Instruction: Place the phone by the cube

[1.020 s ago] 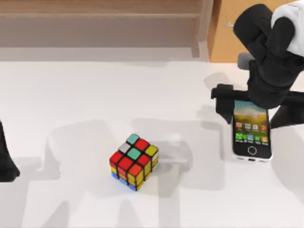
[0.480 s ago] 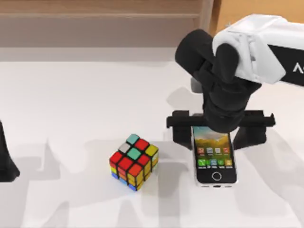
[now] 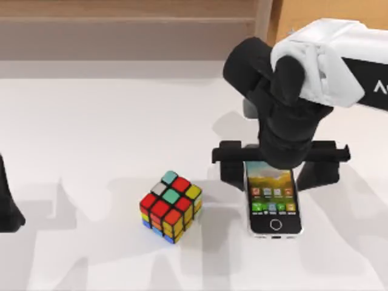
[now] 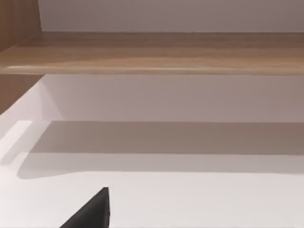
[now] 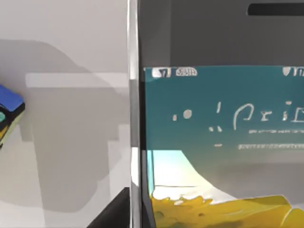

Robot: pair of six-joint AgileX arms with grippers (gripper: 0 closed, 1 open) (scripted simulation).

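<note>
- Top view — right gripper: set over the far end of the phone, fingers spread wide to either side of the frame. Whether the pads touch the phone's edges cannot be told, so a hold is not confirmed.
- Top view — phone: one, screen up, on the white table right of centre. Long axis runs from the far edge toward the near edge, home button at the near end.
- Top view — cube: one, standing to the phone's left, near it but apart, with bare table between. It is turned so a corner points toward the near edge.
- Top view — governing relation: the cube lies to the left of the right gripper, crosswise to the phone's long axis. Judgement: if the gap counts as "by", letting go is what remains; otherwise a short leftward shift.
- Top view — left arm: one, parked at the table's left edge, well apart from both things. The right arm is plainly the nearer.
- Left wrist view — bare table and a wooden shelf; a dark finger tip at the frame edge — finger spread cannot be told.
- Right wrist view — phone's screen and white frame seen close; a corner of the cube beyond it; one dark finger beside the frame.
</note>
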